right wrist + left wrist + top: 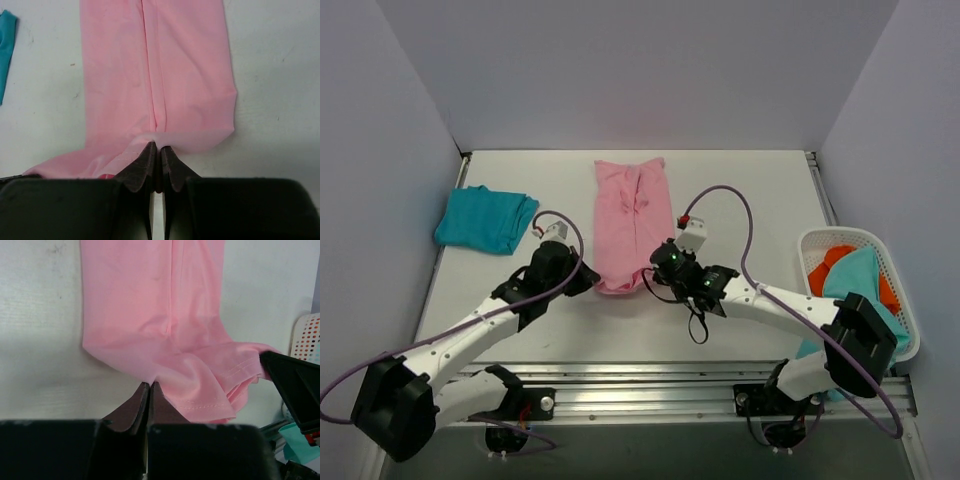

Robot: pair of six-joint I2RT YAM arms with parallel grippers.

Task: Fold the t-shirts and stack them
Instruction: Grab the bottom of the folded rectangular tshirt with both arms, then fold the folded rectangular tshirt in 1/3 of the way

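- Step: crosswise fold of pink t-shirt (632,225); left and right jaws each clamped on its near hem.
- Next, likely: carry hem evenly to about the shirt's middle.

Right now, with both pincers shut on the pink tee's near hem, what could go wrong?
1. The left pincer and right pincer hold only the very edge of the pink tee; it may slip out on the lift.
2. The hem beside the left pincer is bunched in layers; a partial grab could skew the fold.
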